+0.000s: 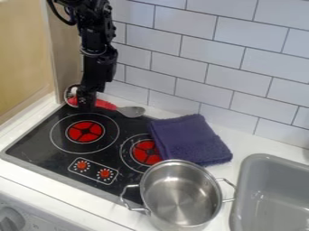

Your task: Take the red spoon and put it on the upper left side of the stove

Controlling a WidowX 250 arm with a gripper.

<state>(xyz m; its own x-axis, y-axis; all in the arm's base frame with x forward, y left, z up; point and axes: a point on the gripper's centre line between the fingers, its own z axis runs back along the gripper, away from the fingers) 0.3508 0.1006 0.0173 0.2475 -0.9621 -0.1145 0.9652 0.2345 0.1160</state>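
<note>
The black gripper (86, 103) hangs down at the back left corner of the stove (43, 131), over the spoon's handle and hiding part of it. The red spoon (106, 105) lies along the stove's back edge, its red handle toward the left and its grey metal bowl toward the right, beside the folded towel. Red also shows just left of the gripper, next to a pale rounded rim. Whether the gripper holds the handle cannot be made out.
A folded purple towel (190, 140) overlaps the stove's right side. A steel pot (181, 198) with two handles stands at the front right corner, beside the grey sink (271, 198). A tiled wall (181, 45) rises behind; a wooden panel (24, 54) stands at left.
</note>
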